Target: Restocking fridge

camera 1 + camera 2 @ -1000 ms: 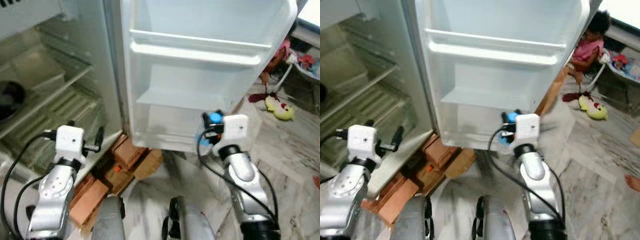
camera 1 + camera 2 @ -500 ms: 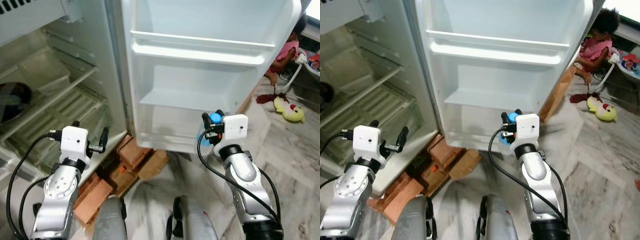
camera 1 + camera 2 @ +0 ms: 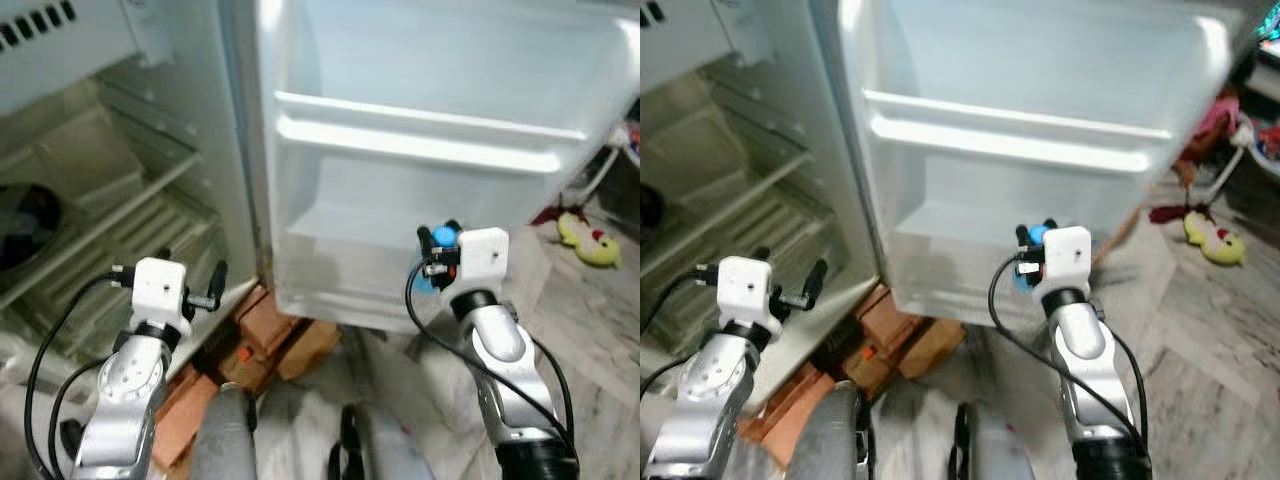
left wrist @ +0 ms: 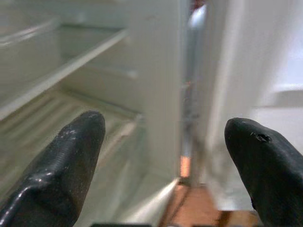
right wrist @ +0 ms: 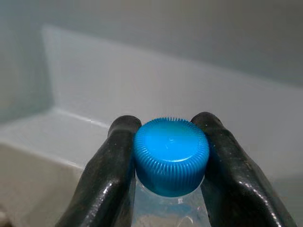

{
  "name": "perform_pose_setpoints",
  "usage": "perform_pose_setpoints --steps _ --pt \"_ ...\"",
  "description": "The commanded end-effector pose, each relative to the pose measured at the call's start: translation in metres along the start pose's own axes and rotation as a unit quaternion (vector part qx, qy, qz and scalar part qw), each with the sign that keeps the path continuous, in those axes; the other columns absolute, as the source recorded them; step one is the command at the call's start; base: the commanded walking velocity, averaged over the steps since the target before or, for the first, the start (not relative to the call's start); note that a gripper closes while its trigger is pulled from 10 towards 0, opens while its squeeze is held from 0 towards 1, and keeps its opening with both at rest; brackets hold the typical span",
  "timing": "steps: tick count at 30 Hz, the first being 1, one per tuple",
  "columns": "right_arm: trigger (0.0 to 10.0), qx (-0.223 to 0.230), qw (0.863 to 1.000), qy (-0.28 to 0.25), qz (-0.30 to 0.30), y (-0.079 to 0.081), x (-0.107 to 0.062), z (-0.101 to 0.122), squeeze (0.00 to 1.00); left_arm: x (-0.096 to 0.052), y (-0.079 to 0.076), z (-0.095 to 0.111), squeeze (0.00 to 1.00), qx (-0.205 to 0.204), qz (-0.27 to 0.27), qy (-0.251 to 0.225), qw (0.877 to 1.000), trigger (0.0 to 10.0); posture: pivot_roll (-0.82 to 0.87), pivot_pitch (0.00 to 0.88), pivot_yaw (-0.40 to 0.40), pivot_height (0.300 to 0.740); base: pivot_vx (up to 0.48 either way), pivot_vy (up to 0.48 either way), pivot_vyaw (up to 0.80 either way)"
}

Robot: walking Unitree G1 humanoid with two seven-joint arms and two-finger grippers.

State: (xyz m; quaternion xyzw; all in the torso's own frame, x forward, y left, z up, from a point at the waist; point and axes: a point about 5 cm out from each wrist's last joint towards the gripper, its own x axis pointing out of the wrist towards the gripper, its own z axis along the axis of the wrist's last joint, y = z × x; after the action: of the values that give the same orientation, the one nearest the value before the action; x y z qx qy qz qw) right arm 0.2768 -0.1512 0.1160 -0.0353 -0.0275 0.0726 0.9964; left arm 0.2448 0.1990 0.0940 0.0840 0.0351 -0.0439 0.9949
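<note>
One bottle [image 5: 171, 163] in play — right gripper [image 3: 437, 243] clamped on it at the blue cap, hanging just in front of the open fridge door [image 3: 420, 60], level with the lower door shelf [image 3: 350, 225]. Left gripper [image 4: 165, 156] idle with fingers apart, facing the fridge body near the hinge edge. To seat it well I'd lift enough for the base to clear the shelf's front lip, keep the bottle upright, then lower fully onto the shelf floor before letting go — a cap-only grip will swing.
</note>
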Motion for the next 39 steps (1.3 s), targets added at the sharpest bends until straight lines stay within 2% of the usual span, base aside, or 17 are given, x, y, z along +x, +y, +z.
perform_pose_setpoints --steps 1,12,17,25,31,32,37,39 --pt "10.0 -0.006 1.000 -0.001 0.003 -0.002 -0.002 0.001 0.00 -0.001 -0.003 -0.001 0.00 -0.003 -0.003 0.004 1.000 10.0 0.03 0.154 -0.078 0.663 0.000 0.000 0.00" --pt "10.0 -0.003 0.998 0.069 0.006 -0.004 0.002 -0.024 0.00 -0.007 -0.003 -0.005 0.00 0.005 -0.009 0.018 1.000 10.0 0.04 0.193 -0.083 0.663 0.000 0.000 0.00" --pt "10.0 -0.012 0.996 0.084 0.002 -0.010 0.006 -0.029 0.00 -0.013 -0.003 -0.005 0.00 0.007 -0.008 0.021 1.000 10.0 0.05 0.212 -0.083 0.629 0.000 0.000 0.00" --pt "10.0 -0.017 0.996 0.087 0.001 -0.012 0.011 -0.032 0.00 -0.012 -0.002 -0.002 0.00 0.011 -0.008 0.017 1.000 10.0 0.06 0.229 -0.074 0.589 0.000 0.000 0.00" --pt "10.0 -0.034 0.998 0.056 0.003 -0.016 0.019 -0.025 0.00 -0.011 0.000 0.003 0.00 0.017 -0.007 0.008 1.000 10.0 0.06 0.235 -0.067 0.574 0.000 0.000 0.00" --pt "10.0 -0.048 0.998 0.033 0.013 -0.015 0.022 -0.018 0.00 -0.010 0.000 0.003 0.00 0.017 -0.007 0.008 1.000 10.0 0.06 0.236 -0.065 0.574 0.000 0.000 0.00" --pt "10.0 -0.060 0.998 -0.004 0.020 -0.012 0.035 -0.005 0.00 -0.008 -0.001 0.006 0.00 0.020 -0.009 0.003 1.000 10.0 0.06 0.239 -0.060 0.574 0.000 0.000 0.00" --pt "10.0 -0.080 0.996 -0.028 0.026 -0.009 0.044 0.001 0.00 -0.007 -0.001 0.008 0.00 0.021 -0.008 -0.001 1.000 10.0 0.07 0.240 -0.057 0.574 0.000 0.000 0.00"
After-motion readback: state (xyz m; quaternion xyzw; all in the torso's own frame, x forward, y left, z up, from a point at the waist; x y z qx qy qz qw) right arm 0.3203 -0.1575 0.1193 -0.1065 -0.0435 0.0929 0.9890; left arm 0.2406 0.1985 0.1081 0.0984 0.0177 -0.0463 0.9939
